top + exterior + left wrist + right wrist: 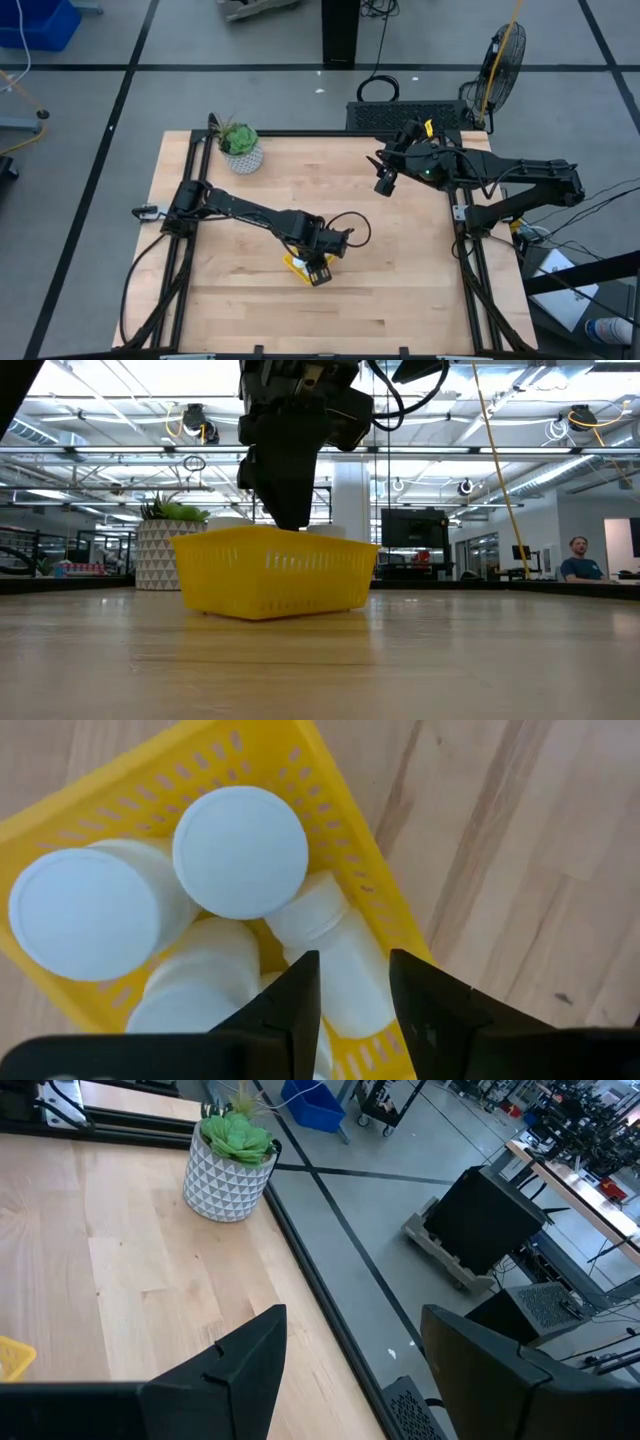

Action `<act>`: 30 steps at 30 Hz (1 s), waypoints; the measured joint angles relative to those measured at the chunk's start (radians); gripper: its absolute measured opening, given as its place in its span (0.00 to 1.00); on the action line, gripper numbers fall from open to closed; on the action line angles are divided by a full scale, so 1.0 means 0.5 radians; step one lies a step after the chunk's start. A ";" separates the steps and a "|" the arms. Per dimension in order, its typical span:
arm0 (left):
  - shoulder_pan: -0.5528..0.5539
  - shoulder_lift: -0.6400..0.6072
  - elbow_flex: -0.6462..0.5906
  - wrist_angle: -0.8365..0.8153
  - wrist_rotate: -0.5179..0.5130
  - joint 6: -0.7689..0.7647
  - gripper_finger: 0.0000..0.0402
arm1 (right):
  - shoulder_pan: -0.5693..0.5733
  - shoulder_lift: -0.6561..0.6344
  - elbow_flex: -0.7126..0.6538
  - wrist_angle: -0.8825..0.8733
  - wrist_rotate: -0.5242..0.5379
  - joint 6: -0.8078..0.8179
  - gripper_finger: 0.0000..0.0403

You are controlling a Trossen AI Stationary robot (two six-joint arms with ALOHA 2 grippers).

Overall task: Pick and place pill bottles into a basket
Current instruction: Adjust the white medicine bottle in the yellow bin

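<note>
We hang L gripper (350,1010) right over basket (296,264), ~6 o'clock on table; fingers part-open, empty, straddling a lying bottle (335,955) whose long axis runs w/ the gap. R gripper (350,1370) open, idle ~1 o'clock.

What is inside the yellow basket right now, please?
The basket holds white pill bottles: two upright with caps showing, one on its side, at least one more lower down. The left gripper, open above them, covers the rest, so the count stays uncertain.
</note>
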 joint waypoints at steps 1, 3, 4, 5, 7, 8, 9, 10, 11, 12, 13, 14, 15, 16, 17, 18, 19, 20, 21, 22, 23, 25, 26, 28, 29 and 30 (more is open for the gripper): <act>0.000 0.000 0.000 0.000 0.000 0.007 0.32 | 0.000 0.000 0.000 0.000 0.000 0.000 0.56; 0.000 0.002 0.000 0.000 -0.001 0.019 0.32 | 0.000 0.000 0.000 0.000 0.000 0.000 0.56; 0.000 0.008 0.000 0.002 -0.003 0.021 0.32 | 0.000 0.000 0.000 0.000 0.000 0.000 0.56; 0.000 0.012 0.000 0.001 -0.013 0.021 0.32 | 0.000 0.000 0.000 0.000 0.000 0.000 0.56; 0.000 0.017 -0.001 -0.020 -0.056 0.021 0.32 | 0.000 0.000 0.000 0.000 0.000 0.000 0.56; 0.000 0.017 -0.001 -0.035 -0.074 0.019 0.32 | 0.000 0.000 0.000 0.001 0.000 0.000 0.56; 0.000 0.025 -0.001 -0.044 -0.088 0.019 0.32 | -0.001 0.000 0.000 0.000 0.000 0.000 0.56; 0.000 0.031 -0.001 -0.052 -0.090 0.019 0.32 | 0.000 0.000 0.000 0.000 0.000 0.000 0.56; 0.001 0.038 -0.001 -0.065 -0.089 0.019 0.32 | 0.000 0.000 0.000 0.000 0.000 0.000 0.56; 0.001 0.043 -0.002 -0.075 -0.089 0.019 0.32 | 0.000 0.000 0.000 0.000 0.000 0.000 0.56; 0.001 0.044 -0.003 -0.077 -0.089 0.018 0.32 | 0.000 0.000 0.000 0.001 0.000 0.000 0.56; 0.001 0.046 -0.003 -0.067 -0.089 0.017 0.32 | 0.000 0.000 0.000 0.001 0.000 0.000 0.56; 0.001 0.047 -0.001 -0.055 -0.088 0.016 0.32 | 0.000 0.000 0.000 0.001 0.000 0.000 0.56; 0.000 0.048 0.000 -0.052 -0.086 0.016 0.32 | 0.000 0.000 0.000 0.001 0.000 0.000 0.56; 0.001 0.053 -0.001 -0.053 -0.072 0.016 0.32 | 0.000 0.000 0.000 0.001 0.000 0.000 0.56; 0.001 0.057 -0.002 -0.052 -0.036 0.018 0.32 | -0.001 0.000 0.000 0.001 0.000 0.000 0.56; 0.001 0.070 -0.002 -0.038 0.002 0.024 0.32 | -0.001 -0.001 0.000 0.002 0.000 0.000 0.56; 0.001 0.079 -0.002 -0.011 0.039 0.036 0.32 | 0.000 0.000 0.000 0.002 0.000 0.000 0.56; 0.001 0.087 -0.002 0.007 0.070 0.045 0.32 | 0.000 0.000 0.000 0.003 0.000 0.000 0.56; -0.001 0.096 -0.002 0.014 0.092 0.054 0.32 | 0.000 0.000 0.000 0.004 0.000 0.000 0.56; -0.003 0.100 -0.002 0.017 0.118 0.060 0.32 | 0.000 0.000 0.000 0.009 0.000 0.000 0.56; -0.013 0.100 -0.002 0.025 0.122 0.064 0.32 | 0.000 -0.001 0.001 0.013 0.000 0.000 0.56; -0.013 0.100 -0.002 0.030 0.122 0.066 0.32 | 0.000 -0.001 0.001 0.013 0.000 0.000 0.56; -0.014 0.100 -0.002 0.029 0.118 0.068 0.32 | 0.000 -0.001 0.001 0.016 0.000 0.000 0.56; -0.014 0.100 -0.002 0.029 0.116 0.073 0.32 | -0.001 -0.001 0.001 0.016 0.000 0.000 0.56; -0.013 0.100 -0.002 0.030 0.116 0.082 0.32 | -0.001 -0.001 0.001 0.016 0.000 0.000 0.56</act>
